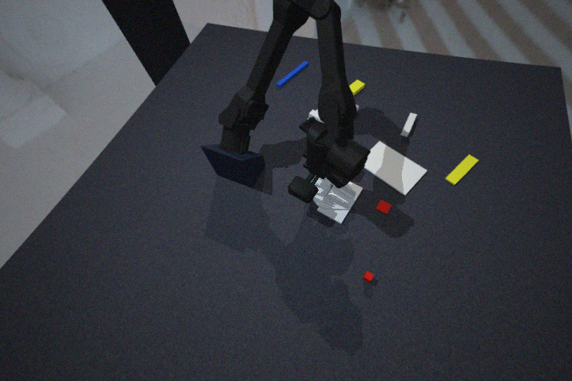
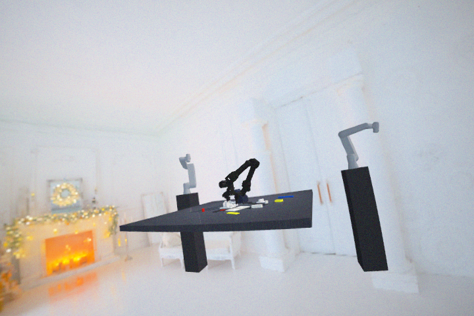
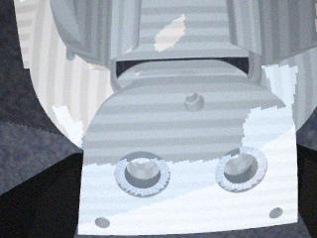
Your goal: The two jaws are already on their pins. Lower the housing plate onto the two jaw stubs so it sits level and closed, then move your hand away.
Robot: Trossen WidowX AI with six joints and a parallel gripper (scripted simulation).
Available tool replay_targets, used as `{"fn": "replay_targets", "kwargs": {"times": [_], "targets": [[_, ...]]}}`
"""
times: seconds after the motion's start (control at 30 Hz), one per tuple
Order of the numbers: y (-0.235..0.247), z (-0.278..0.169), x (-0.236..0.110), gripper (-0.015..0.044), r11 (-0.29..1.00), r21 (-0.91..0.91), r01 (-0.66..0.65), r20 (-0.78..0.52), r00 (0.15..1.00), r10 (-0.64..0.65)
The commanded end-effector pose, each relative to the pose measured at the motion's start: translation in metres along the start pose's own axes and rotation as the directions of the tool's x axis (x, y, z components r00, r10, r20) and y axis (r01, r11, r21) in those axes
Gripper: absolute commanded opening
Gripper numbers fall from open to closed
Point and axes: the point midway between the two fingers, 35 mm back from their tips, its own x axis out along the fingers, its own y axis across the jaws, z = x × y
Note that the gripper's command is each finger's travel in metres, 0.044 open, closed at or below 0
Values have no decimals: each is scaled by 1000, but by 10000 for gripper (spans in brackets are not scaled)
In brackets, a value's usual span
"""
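Over the dark table (image 1: 430, 291) (image 2: 215, 225), the gripper (image 1: 321, 182) (image 2: 229, 199) (image 3: 185, 159) pinches the white housing plate (image 1: 328, 192) (image 2: 229, 204) (image 3: 190, 134) between its black fingers, one at each side edge. Two round rimmed holes face the wrist camera. Whether the plate sits fully on the jaw stubs cannot be told. A red block (image 1: 383, 206) lies near the white assembly.
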Motion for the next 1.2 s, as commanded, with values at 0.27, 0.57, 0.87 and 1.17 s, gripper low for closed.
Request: {"fn": "replay_targets", "kwargs": {"times": [0.27,0.57,0.87,1.17], "targets": [[0,0,3,351,1000,6,-4,1,1000,4],[0,0,5,351,1000,6,-4,1,1000,4],[0,0,7,351,1000,6,-4,1,1000,4],[0,0,8,351,1000,6,-4,1,1000,4]]}}
